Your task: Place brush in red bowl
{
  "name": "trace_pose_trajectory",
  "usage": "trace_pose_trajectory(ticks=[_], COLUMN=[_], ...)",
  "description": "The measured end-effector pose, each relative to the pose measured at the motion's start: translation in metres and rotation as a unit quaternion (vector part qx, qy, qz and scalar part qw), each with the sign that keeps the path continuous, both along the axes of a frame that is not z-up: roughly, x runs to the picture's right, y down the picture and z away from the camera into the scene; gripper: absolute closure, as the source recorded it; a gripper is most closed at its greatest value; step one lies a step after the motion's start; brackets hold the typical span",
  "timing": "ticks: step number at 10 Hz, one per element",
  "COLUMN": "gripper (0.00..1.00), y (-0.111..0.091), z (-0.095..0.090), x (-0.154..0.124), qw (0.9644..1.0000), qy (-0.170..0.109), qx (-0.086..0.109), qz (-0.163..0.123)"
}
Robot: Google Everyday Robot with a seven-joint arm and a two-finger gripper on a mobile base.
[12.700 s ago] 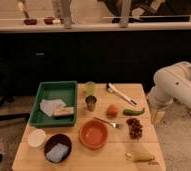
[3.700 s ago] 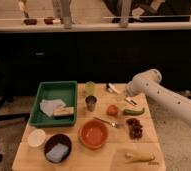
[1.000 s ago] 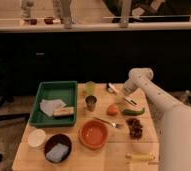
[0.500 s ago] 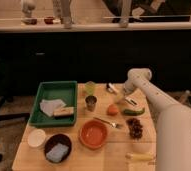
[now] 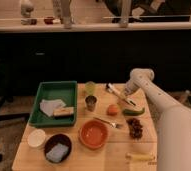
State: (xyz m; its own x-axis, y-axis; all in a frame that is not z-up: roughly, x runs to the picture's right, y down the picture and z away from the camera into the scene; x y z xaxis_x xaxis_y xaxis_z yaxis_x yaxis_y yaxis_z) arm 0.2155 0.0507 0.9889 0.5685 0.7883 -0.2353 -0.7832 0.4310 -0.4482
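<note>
At the wooden table's point(image 5: 109, 159) back right, the gripper point(image 5: 125, 95) sits on the long slim whitish-handled brush point(image 5: 113, 90), which lies diagonally, far-left to near-right. Whether it grips cannot be told. The round orange-red bowl point(image 5: 94, 134) lies near-left.

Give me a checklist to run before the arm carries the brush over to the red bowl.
1. Hand at the white-handled slim brush, right rear of the wooden table: ok.
2. Firm grip on the brush: cannot tell.
3. Brush raised off the table: not ok, it appears to lie on the tabletop.
4. Round orange-red bowl empty, open from above: ok.
5. Low path to the bowl free: not ok, a round orange fruit and a thin metal fork lie between; lifting first looks wise.
</note>
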Motion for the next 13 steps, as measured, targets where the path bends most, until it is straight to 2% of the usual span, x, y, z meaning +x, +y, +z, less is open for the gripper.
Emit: trace_pose_trajectory(ticks=[2, 3, 5, 10, 13], gripper=[0.95, 1.0, 1.0, 1.0, 1.0], y=[-0.001, -0.003, -0.008, -0.037, -0.052], z=[-0.002, -0.003, -0.009, -0.042, -0.073], x=[0.0, 0.0, -0.001, -0.003, -0.004], qw=[1.0, 1.0, 0.9999, 0.9984, 0.9963], qy=[-0.004, -0.007, -0.011, -0.028, -0.043], qx=[0.002, 0.004, 0.011, 0.049, 0.074], qz=[0.003, 0.003, 0.003, -0.001, -0.006])
